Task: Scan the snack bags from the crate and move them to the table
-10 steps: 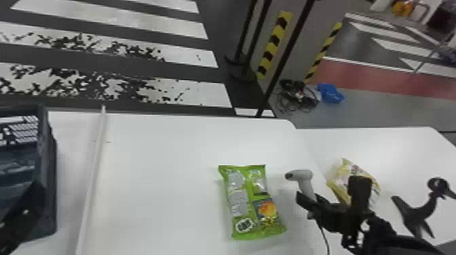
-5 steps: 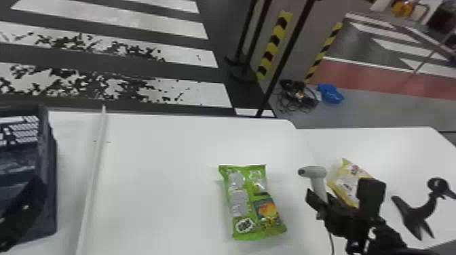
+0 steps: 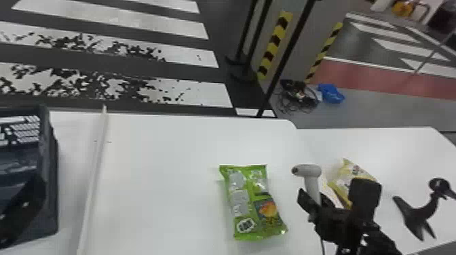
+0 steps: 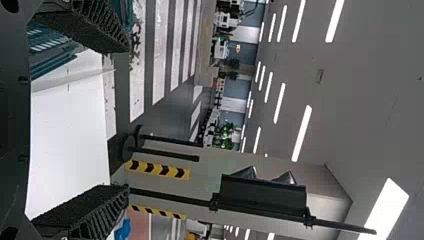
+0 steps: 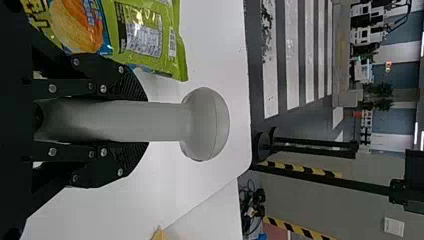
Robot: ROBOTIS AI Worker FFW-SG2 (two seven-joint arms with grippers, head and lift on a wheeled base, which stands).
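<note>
"So, what's the green bag doing right now?"

"It's lying flat on the white table, and nothing's gripping it. The scanner is standing more or less upright just to its right, and the right gripper is clamping the handle between its fingers. The scanner's head is facing the bag's side, fwiw, and a thin cable is trailing below."

"Nice. And the left gripper?"

"That one's hanging well off to the green bag's left, fingers spread wide with bare space between them. It's overlapping the dark crate from the head cam, but I can't tell if they're touching."

"Anything else around that bag?"

"Yep, a long pale strip is running between it and the crate. To the bag's right, past the scanner, a yellow bag is lying on the second table, partly hiding behind the right gripper. Some curvy black stand is sitting even farther right of the green bag lol."
</note>
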